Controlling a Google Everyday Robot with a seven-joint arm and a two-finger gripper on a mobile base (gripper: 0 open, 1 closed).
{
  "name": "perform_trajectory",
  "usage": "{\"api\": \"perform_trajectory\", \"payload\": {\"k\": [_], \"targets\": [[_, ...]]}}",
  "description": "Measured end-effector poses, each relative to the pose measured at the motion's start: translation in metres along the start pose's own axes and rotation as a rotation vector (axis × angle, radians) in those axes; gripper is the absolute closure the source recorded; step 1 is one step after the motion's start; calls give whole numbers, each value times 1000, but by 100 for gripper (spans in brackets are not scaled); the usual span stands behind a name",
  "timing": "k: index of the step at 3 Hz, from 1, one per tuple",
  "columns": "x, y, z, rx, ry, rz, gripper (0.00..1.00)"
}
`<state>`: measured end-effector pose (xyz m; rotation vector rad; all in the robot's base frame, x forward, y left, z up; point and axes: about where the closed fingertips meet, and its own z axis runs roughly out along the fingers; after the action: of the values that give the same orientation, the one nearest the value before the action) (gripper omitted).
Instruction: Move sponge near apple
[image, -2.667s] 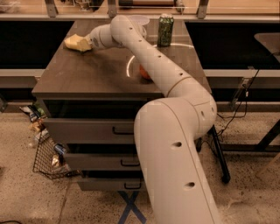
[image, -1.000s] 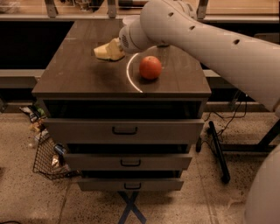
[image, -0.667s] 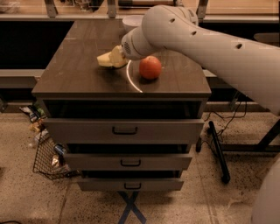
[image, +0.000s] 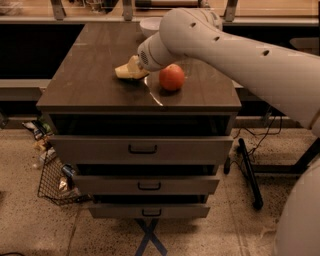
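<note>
Gripper (image: 134, 66) is down low over the front half of the counter (image: 90, 75), right up against the sponge (image: 124, 73); its pale yellow blends into the sponge's own colour, so whether it is pinching the block or spread off it, I cannot tell.

Biggest thing in shot is the white arm (image: 240, 50); it sweeps in from the right edge, crosses above the counter's back right corner and ends at the rounded wrist just behind the gripper.

Next, the counter itself; a dark brown top on a grey cabinet with three drawers (image: 142, 149) stacked below it, each with a small black handle, all pushed in.

Down on the speckled floor to the left sits a wire basket (image: 52, 182) with bits of litter in it, tucked against the cabinet's lower corner; to the right, a black floor bar (image: 248, 172) with cables trailing beside it; a blue tape cross (image: 148, 240) lies under the cabinet's front.

At the counter's back edge, a white bowl (image: 149, 25), partly hidden by the arm.

Now the apple (image: 172, 77); orange-red, round, resting on the counter right of centre, near the front.

And the sponge; pale yellow, down at the surface with its shadow tight underneath, just left of the apple, close beside it with a narrow strip of bare counter between them.
</note>
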<state>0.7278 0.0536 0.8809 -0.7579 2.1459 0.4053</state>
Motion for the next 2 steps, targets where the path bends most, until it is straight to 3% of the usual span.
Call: {"api": "perform_trajectory", "payload": {"k": [1,2], "targets": [[-3,-5,4,8,3,-7,13],[-11,-15,-3,46,-6,-5,0]]}}
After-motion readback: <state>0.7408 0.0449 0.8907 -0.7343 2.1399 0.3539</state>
